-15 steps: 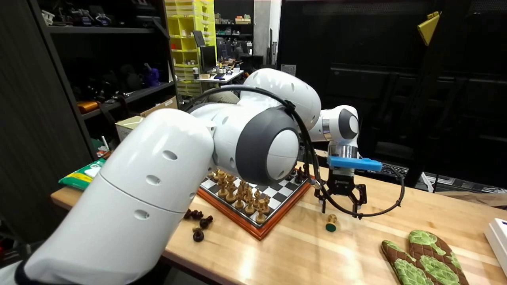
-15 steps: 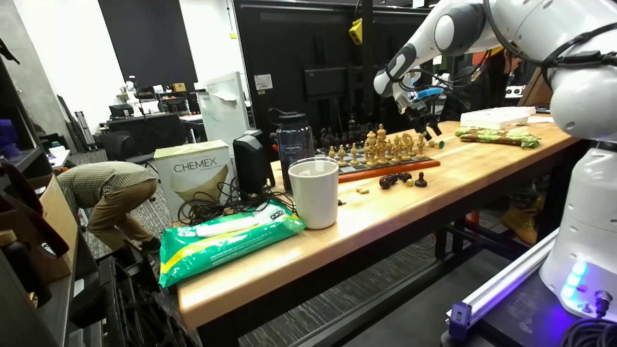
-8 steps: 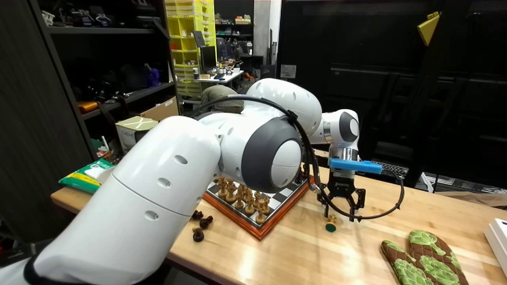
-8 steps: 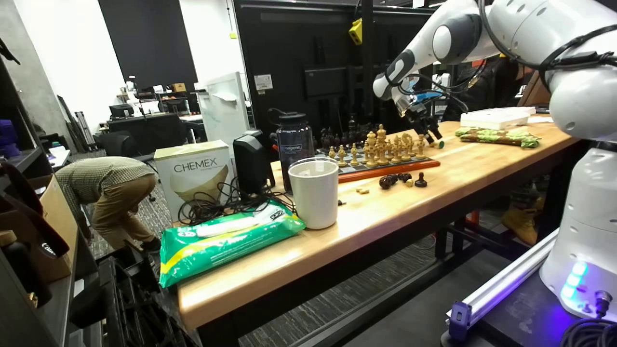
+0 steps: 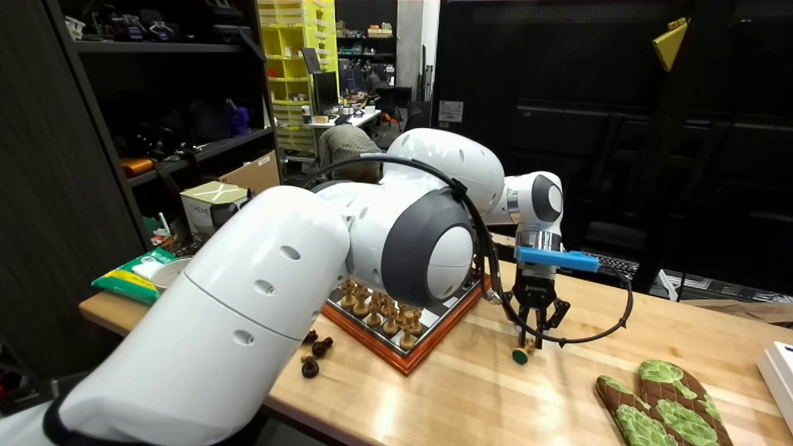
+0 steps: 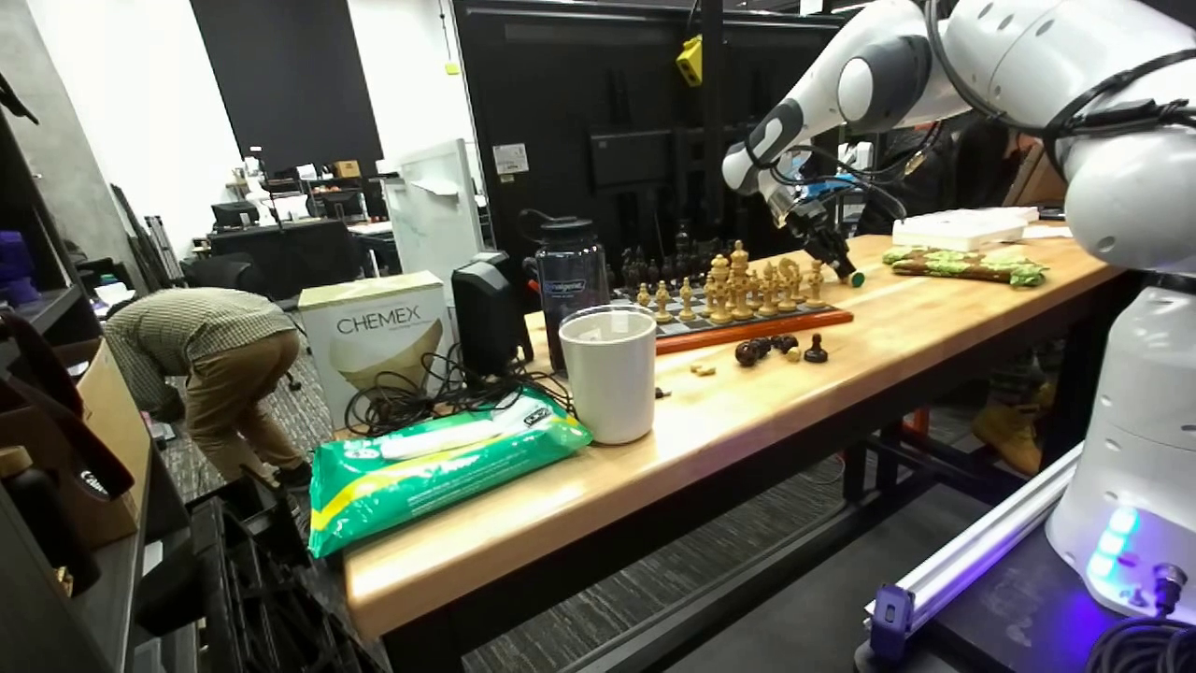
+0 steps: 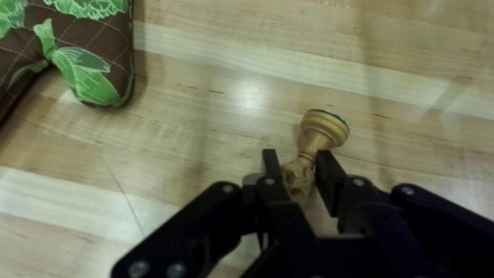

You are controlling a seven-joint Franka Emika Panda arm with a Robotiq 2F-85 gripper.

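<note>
Claw (image 7: 297,153) narrower vs b4, round chess pc (image 7: 314,143); wood tbl (image 5: 471,402), dk shelves (image 5: 164,47)

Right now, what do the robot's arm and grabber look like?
The arm is shiny white and rounded, with dark grey joint bands, small dimples and a black cable. Pale blue lights glow on its base. Past a silver ring and a bright blue piece comes the gripper: black, with two straight fingers, jointed links and shiny round screws.

In an exterior view, a chess piece (image 5: 521,354) is flanked on the desk (image 5: 471,396) by a chessboard (image 5: 406,364), left, and mitt (image 5: 678,406), right.
</note>
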